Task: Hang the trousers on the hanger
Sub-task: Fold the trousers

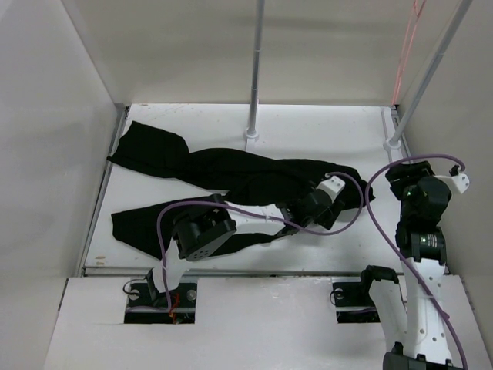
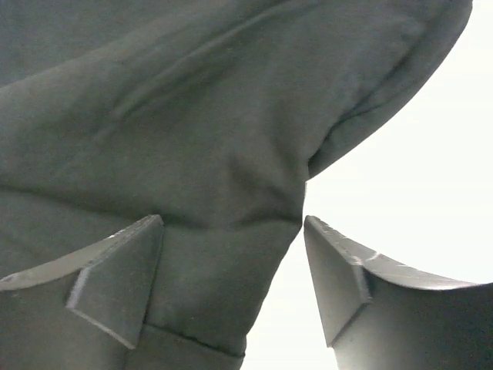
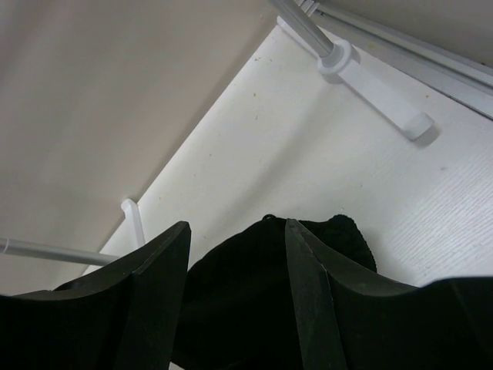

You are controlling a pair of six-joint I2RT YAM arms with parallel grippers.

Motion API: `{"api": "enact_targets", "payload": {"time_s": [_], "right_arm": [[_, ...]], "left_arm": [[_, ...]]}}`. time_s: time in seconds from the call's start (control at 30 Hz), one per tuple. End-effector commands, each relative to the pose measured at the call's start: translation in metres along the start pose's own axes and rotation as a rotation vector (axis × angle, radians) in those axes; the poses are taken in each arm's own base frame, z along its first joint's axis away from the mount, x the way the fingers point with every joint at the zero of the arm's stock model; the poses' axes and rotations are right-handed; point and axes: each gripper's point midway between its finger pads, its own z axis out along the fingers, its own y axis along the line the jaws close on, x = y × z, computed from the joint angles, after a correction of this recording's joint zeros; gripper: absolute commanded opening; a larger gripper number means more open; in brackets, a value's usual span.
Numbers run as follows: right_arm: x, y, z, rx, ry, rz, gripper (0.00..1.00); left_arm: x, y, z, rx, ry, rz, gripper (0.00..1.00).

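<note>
The black trousers (image 1: 231, 181) lie spread across the table from the far left to the right of middle, both legs running leftwards. My left gripper (image 1: 312, 212) hovers low over their right end; in the left wrist view (image 2: 231, 262) it is open, with a fold of the trousers (image 2: 192, 154) between the fingers and not pinched. My right gripper (image 1: 400, 183) is open and empty to the right of the cloth; in the right wrist view (image 3: 235, 254) the trousers (image 3: 254, 308) lie beyond its fingertips. The thin pink-orange hanger (image 1: 402, 62) hangs at the far right, only partly in view.
Two white upright poles stand at the back, one in the middle (image 1: 254, 77) and one at the right (image 1: 431, 69), each on a foot on the table (image 3: 339, 58). Purple cables (image 1: 362, 208) loop over both arms. White walls close in the left and back.
</note>
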Motion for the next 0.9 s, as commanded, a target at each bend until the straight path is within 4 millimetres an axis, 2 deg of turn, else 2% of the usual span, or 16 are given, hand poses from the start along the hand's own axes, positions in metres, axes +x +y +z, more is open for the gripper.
{"api": "enact_targets", "payload": {"time_s": [0.0,0.07,0.13,0.17,0.23,0.3,0.33,0.43,0.5,0.6,0.67,0.7,0.77,0.87], "right_arm": [[-0.004,0.003,0.002,-0.022,-0.024,0.015,0.58],[-0.001,0.003,0.005,-0.019,-0.014,0.014,0.58],[0.001,0.001,0.006,-0.016,-0.013,0.019,0.58],[0.002,0.001,0.006,-0.017,-0.012,0.02,0.58],[0.001,0.002,0.004,-0.02,-0.016,0.021,0.58],[0.002,0.001,0.004,-0.02,-0.016,0.016,0.51],[0.004,-0.001,0.005,-0.015,-0.01,0.01,0.49],[0.018,-0.011,0.011,0.012,0.025,-0.001,0.36],[0.039,-0.017,0.016,0.026,0.083,-0.015,0.28],[0.077,-0.022,0.023,0.043,0.19,-0.073,0.26],[0.097,-0.023,0.025,0.05,0.24,-0.116,0.3],[0.109,-0.022,0.025,0.049,0.271,-0.15,0.37],[0.129,-0.021,0.023,0.05,0.324,-0.202,0.59],[0.161,-0.022,0.014,0.043,0.413,-0.27,0.67]], "left_arm": [[-0.036,-0.022,-0.021,0.075,-0.114,-0.037,0.74],[-0.034,-0.026,-0.02,0.084,-0.117,-0.031,0.75],[-0.026,-0.024,-0.007,0.072,-0.094,-0.016,0.74],[-0.021,-0.018,0.001,0.052,-0.083,-0.012,0.7],[-0.017,0.0,0.013,0.004,-0.069,-0.027,0.46],[-0.021,0.011,0.009,-0.024,-0.07,-0.043,0.19],[-0.024,0.014,0.001,-0.028,-0.082,-0.054,0.12],[-0.026,0.025,-0.031,-0.044,-0.109,-0.068,0.07],[-0.015,0.039,-0.06,-0.08,-0.112,-0.084,0.07],[0.011,0.077,-0.101,-0.19,-0.101,-0.113,0.07],[0.028,0.1,-0.124,-0.245,-0.094,-0.157,0.07],[0.038,0.113,-0.136,-0.271,-0.083,-0.196,0.07],[0.051,0.127,-0.15,-0.293,-0.068,-0.265,0.07],[0.06,0.141,-0.165,-0.322,-0.072,-0.33,0.07]]}}
